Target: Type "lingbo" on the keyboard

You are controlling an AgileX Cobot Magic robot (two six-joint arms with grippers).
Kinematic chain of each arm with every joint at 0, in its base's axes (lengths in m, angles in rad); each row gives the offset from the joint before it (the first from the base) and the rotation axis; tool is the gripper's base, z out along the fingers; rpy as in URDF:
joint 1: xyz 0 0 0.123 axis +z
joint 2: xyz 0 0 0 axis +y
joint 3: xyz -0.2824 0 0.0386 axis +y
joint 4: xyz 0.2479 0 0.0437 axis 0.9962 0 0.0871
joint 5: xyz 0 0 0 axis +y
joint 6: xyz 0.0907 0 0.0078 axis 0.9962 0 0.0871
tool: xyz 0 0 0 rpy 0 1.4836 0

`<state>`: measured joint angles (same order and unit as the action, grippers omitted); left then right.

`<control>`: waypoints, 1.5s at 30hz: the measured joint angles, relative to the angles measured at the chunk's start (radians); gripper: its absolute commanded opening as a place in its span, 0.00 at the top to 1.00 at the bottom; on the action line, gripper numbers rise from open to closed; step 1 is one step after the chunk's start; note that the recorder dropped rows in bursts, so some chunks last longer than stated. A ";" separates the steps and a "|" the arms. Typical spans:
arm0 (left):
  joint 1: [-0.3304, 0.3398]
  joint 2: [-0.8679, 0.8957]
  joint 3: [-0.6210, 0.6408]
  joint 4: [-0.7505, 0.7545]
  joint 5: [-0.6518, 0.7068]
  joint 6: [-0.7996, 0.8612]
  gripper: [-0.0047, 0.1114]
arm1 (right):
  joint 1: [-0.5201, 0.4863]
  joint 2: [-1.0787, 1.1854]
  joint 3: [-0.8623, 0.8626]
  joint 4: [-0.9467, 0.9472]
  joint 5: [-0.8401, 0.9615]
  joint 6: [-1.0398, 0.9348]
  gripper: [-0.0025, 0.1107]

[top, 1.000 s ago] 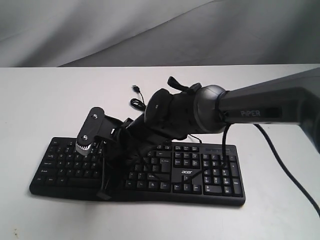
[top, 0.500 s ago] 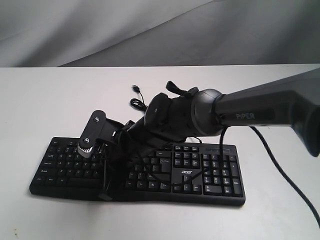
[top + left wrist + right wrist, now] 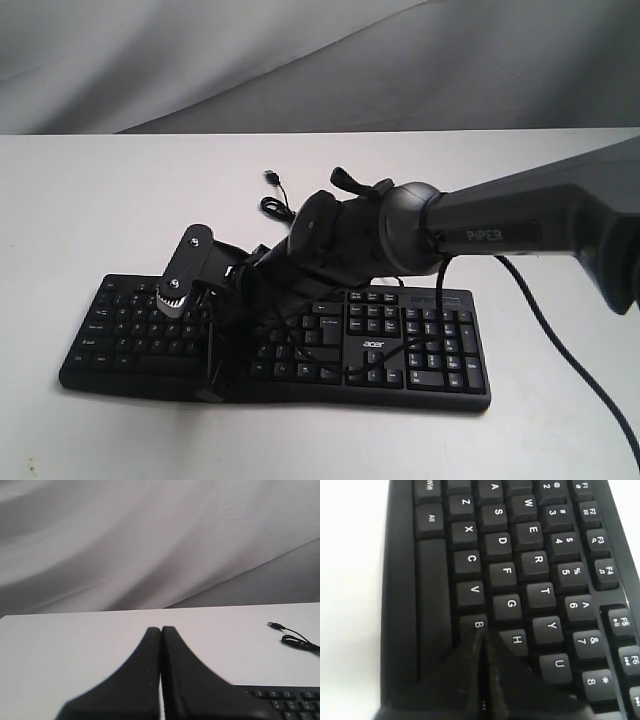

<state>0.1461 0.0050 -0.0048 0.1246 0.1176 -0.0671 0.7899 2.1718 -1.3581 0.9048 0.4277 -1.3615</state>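
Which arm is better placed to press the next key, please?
The right. The right pincer, shut, has its tip at the B key of the long flat black keyboard; the left pincer, also shut, points across the white table, away from the keys.

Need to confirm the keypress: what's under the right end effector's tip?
The B key, at the tip of the shut right end effector, on the keyboard. Contact is unclear; keys past B are covered.

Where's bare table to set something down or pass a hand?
Free, exterior view: table left of the keyboard and behind its left half; narrow strip in front. Crowded: right arm over keyboard's middle, USB cable coiled behind centre.
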 measured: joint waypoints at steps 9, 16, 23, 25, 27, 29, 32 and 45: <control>0.000 0.000 0.000 0.000 0.000 0.000 0.96 | 0.008 0.018 -0.109 -0.002 0.015 0.000 0.98; 0.000 0.000 0.000 0.000 0.000 0.000 0.96 | 0.010 0.073 -0.137 -0.002 0.022 0.000 0.98; 0.000 0.000 0.000 0.000 0.000 0.000 0.96 | 0.010 0.073 -0.139 -0.002 0.022 0.000 0.98; 0.000 0.000 0.000 0.000 0.000 0.000 0.96 | 0.010 0.073 -0.139 -0.002 0.016 0.000 0.98; 0.000 0.000 0.000 0.000 0.000 0.000 0.96 | 0.010 0.073 -0.139 -0.002 0.014 0.000 0.98; 0.000 0.000 0.000 0.000 0.000 0.000 0.96 | 0.010 0.073 -0.139 -0.002 0.010 0.000 0.98; 0.000 0.000 0.000 0.000 0.000 0.000 0.96 | 0.010 0.073 -0.139 -0.002 0.010 0.000 0.98; 0.000 0.000 0.000 0.000 0.000 0.000 0.96 | 0.010 0.084 -0.139 0.000 0.008 0.002 0.98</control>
<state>0.1461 0.0050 -0.0048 0.1246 0.1176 -0.0671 0.7997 2.2557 -1.4976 0.9048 0.4357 -1.3597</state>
